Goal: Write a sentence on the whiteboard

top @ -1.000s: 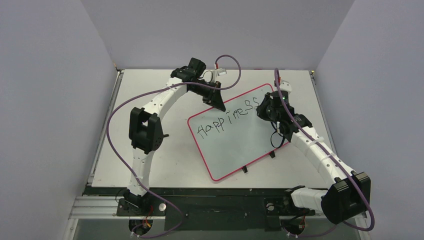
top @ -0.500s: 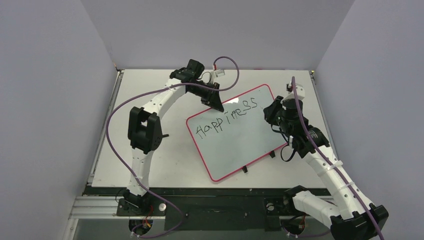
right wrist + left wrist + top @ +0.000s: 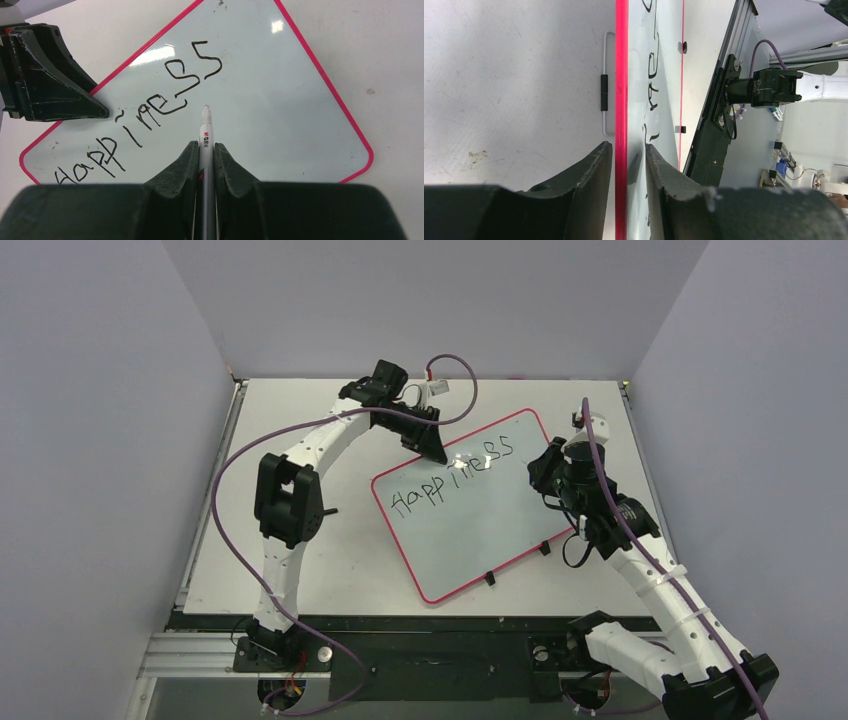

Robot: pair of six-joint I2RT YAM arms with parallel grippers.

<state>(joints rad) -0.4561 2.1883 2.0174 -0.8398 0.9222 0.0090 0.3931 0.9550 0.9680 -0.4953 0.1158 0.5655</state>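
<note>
The whiteboard (image 3: pixel 470 525), white with a thin red rim, lies tilted on the table. The sentence (image 3: pixel 452 473) on it is one slanted black line reading "Happiness". My left gripper (image 3: pixel 432 450) sits at the board's far edge. In the left wrist view its jaws (image 3: pixel 628 145) straddle the red rim (image 3: pixel 621 75) with a small gap on each side, open. My right gripper (image 3: pixel 548 462) hovers at the board's right corner, shut on a white marker (image 3: pixel 206 131). The marker's tip points at bare board just below the last "s" (image 3: pixel 207 60).
Two black tabs (image 3: pixel 490 579) stick out from the board's near edge. A thin wire loop with a black sleeve (image 3: pixel 604 93) lies on the table beside the far rim. Purple cables arc over the left arm (image 3: pixel 300 455). Grey walls close in the table on three sides.
The left jaws have loosened off the board's rim. The right gripper with the marker pulled back rightward from the end of the word. The board shifted slightly left.
</note>
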